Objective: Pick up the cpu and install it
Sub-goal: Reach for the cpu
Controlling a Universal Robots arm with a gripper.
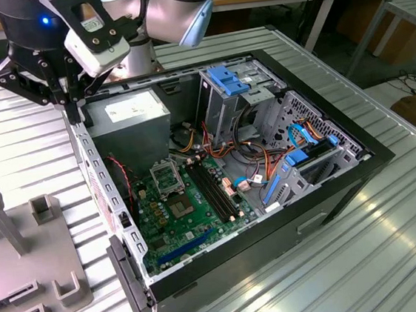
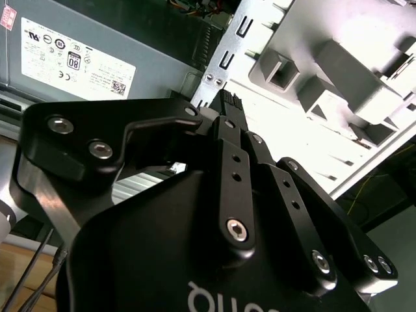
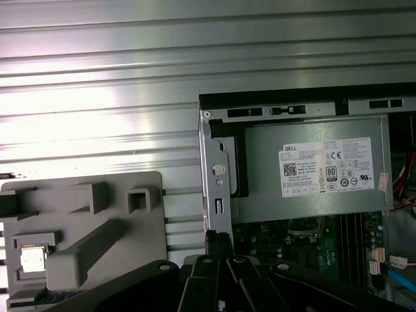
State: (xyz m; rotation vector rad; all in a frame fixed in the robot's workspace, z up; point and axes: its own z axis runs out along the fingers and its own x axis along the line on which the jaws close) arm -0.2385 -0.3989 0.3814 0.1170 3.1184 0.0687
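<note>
Ribbed metal table (image 3: 97, 65), cpu (image 3: 32, 258) in grey fixture (image 3: 84, 188); claw (image 3: 219, 242) seemingly closed, at case edge (image 3: 214, 195)

Surfaces as found. The table (image 1: 395, 240) is ribbed bare metal, bright and reflective all round the computer case (image 1: 276, 234). The case's outer walls are matt black and its inner frame is dull grey sheet metal.

Inside the case:
- the power supply (image 3: 260, 169) is smooth satin-grey metal with a white paper label (image 3: 328, 167);
- the circuit board (image 1: 177, 219) is glossy green;
- the drive clips (image 1: 226, 79) are smooth blue plastic.

Beside the case, the holder (image 3: 71, 188) is matt grey plastic. The cpu (image 3: 32, 258) lying in it shows a pale, shiny metal face. Above the case's rim, the gripper (image 2: 229, 104) is matt black metal with bright steel screws (image 2: 237, 229).
</note>
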